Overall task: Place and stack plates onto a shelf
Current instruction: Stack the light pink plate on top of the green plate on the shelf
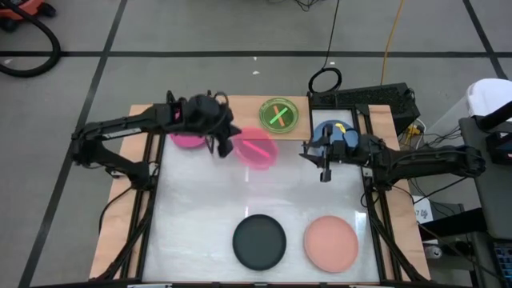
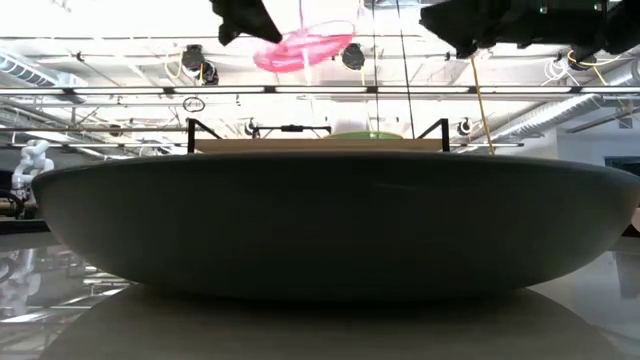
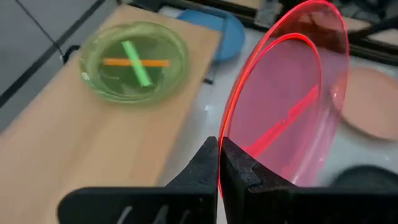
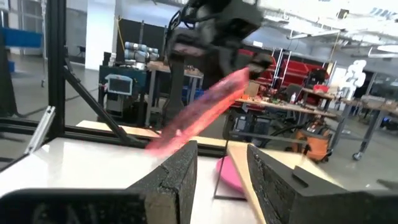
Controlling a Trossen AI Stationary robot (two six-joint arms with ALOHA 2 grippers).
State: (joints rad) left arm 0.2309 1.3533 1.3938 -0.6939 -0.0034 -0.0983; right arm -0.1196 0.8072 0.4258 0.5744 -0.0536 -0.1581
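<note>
My left gripper (image 1: 230,146) is shut on a translucent pink plate (image 1: 258,150), held in the air just in front of the light-wood shelf (image 1: 240,112). A translucent green plate (image 1: 278,115), with crossed orange and green strips showing in it, rests on the shelf. A magenta plate (image 1: 186,140) lies under my left arm and a blue plate (image 1: 334,130) lies under my right arm. Black (image 1: 259,242) and salmon (image 1: 330,243) plates sit flat on the white tabletop near its front edge. My right gripper (image 4: 221,168) hovers open at the right, with nothing between its fingers. My left gripper pinches the pink plate's rim (image 3: 225,142) between its two fingers. The fingers slant downward, coming from the table's left side. The plate is lifted clear of the table and shelf and stands tilted, its hollow side facing mostly up.
Black frame posts (image 1: 364,152) run along the table's sides. The white tabletop (image 1: 200,208) between the shelf and the two front plates is bare. Cables and a black case (image 1: 376,98) lie behind the table's far right corner.
</note>
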